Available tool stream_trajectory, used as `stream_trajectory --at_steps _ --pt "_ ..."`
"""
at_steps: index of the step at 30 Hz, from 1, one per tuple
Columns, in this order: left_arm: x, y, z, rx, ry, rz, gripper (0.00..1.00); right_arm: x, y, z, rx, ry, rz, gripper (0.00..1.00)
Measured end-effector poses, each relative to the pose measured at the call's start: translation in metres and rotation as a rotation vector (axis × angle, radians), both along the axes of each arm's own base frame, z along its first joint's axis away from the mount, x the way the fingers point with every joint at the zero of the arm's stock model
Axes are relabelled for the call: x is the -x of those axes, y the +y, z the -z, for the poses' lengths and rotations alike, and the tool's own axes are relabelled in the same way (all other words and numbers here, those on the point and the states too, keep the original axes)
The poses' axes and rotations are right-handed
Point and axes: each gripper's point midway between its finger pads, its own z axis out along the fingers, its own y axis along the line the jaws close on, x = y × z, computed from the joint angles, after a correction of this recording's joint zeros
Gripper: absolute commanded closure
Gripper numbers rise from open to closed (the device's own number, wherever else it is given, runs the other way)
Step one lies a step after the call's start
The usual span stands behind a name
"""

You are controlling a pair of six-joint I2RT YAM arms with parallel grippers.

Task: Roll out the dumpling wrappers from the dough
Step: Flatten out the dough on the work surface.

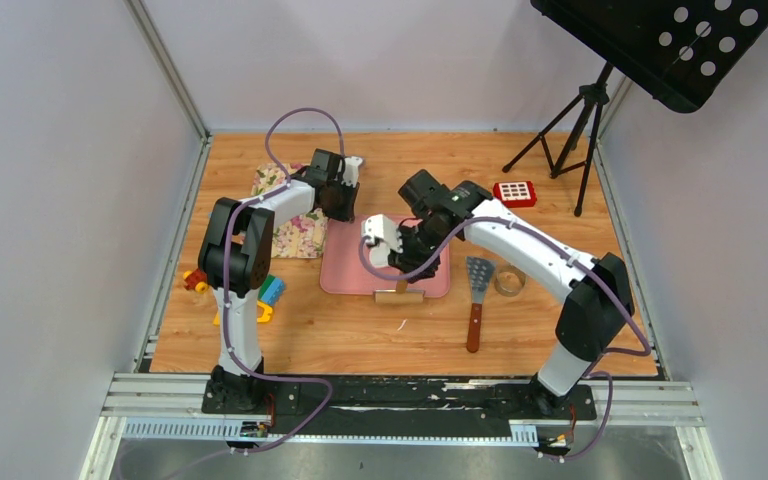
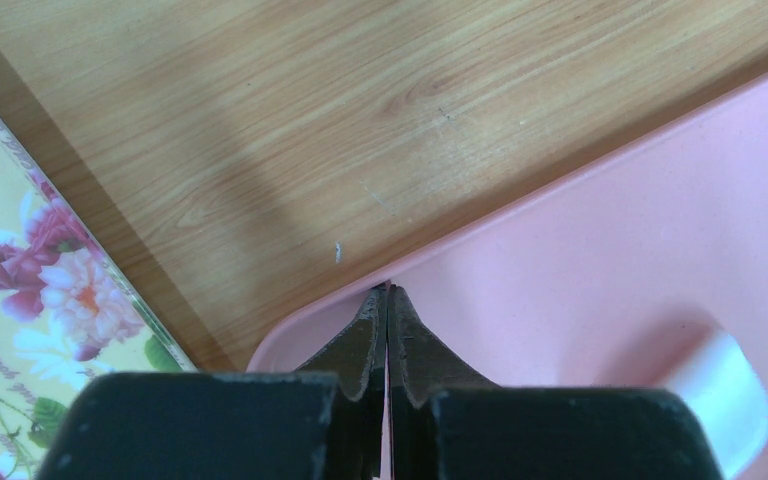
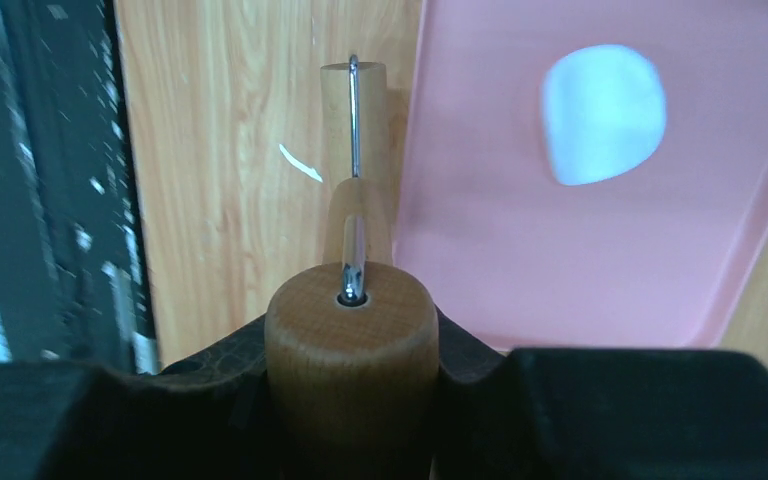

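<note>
The dough (image 3: 603, 115) is a flattened, rounded white piece on the pink mat (image 3: 520, 260); it also shows in the left wrist view (image 2: 722, 398). In the top view my right arm partly hides it. My right gripper (image 3: 352, 340) is shut on the wooden handle of a small roller (image 3: 353, 95), whose barrel lies at the mat's near edge (image 1: 400, 293), apart from the dough. My left gripper (image 2: 388, 300) is shut, pinching the rim at the far left corner of the mat (image 1: 345, 270). No round wrappers are in view.
A floral cloth (image 1: 295, 225) lies left of the mat. A spatula (image 1: 477, 300) and a metal ring cutter (image 1: 509, 282) lie to its right. A red pad (image 1: 514, 192) and tripod legs (image 1: 570, 130) stand far right. Toy blocks (image 1: 260, 295) sit by the left arm.
</note>
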Motion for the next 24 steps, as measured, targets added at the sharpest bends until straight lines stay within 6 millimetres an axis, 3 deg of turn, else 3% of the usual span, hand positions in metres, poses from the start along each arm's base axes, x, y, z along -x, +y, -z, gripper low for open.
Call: stream_trajectory --at_steps 2,5,8,12,17,24 --pt "0.0 0.0 0.0 0.0 0.0 0.0 1.0 0.0 0.004 -0.01 -0.053 0.068 0.082 1.0" --pt "0.0 0.0 0.0 0.0 0.0 0.0 1.0 -0.015 0.003 -0.029 -0.149 0.164 0.251 1.0" --pt "0.0 0.0 0.0 0.0 0.0 0.0 1.0 -0.046 -0.003 -0.046 -0.266 0.253 0.459 1.0" --pt "0.0 0.0 0.0 0.0 0.0 0.0 1.0 -0.086 -0.009 -0.051 -0.376 0.361 0.689 1.0" --pt "0.0 0.0 0.0 0.0 0.0 -0.001 1.0 -0.119 0.003 -0.022 -0.411 0.549 0.887 1.0" --pt "0.0 0.0 0.0 0.0 0.0 -0.001 1.0 -0.128 0.012 0.029 -0.326 0.743 1.075 1.0"
